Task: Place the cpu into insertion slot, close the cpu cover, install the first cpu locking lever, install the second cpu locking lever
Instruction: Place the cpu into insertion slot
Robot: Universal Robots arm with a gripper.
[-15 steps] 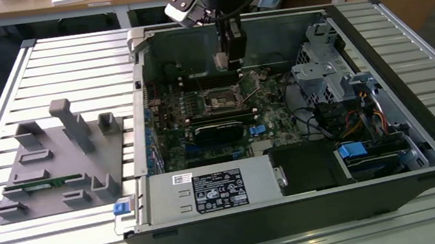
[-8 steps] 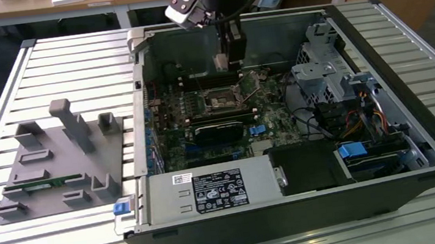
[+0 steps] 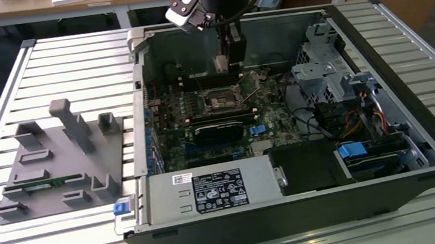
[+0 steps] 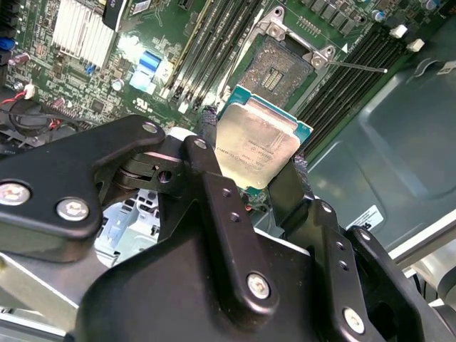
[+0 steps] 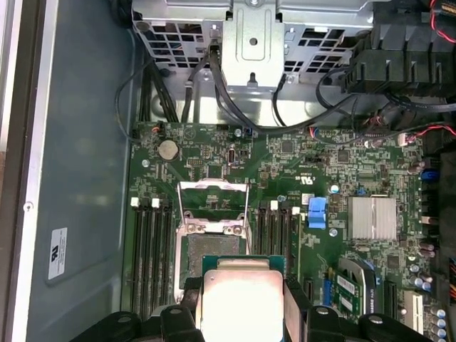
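My gripper [image 4: 256, 153] is shut on the cpu [image 4: 258, 142], a flat silver-grey square chip pinched by its edges between the two black fingers [image 4: 206, 142]. In the first wrist view the cpu [image 5: 239, 296] hangs a little above the green board, overlapping the near edge of the insertion slot [image 5: 212, 246], whose dark centre shows just beyond it. The cpu cover [image 5: 213, 184], a thin silvery frame, stands swung open past the slot. The insertion slot [image 4: 281, 68] lies uncovered beyond the chip. In the exterior view the gripper [image 3: 228, 65] hangs inside the case, behind the insertion slot [image 3: 222, 100].
Black memory slots [image 5: 153, 249] flank the socket on both sides. A finned silver heatsink [image 5: 372, 217] and a metal drive cage [image 5: 249, 35] with cables sit nearby. The power supply [image 3: 209, 190] fills the case front. A grey fixture [image 3: 57, 158] lies on the slatted table at the exterior view's left.
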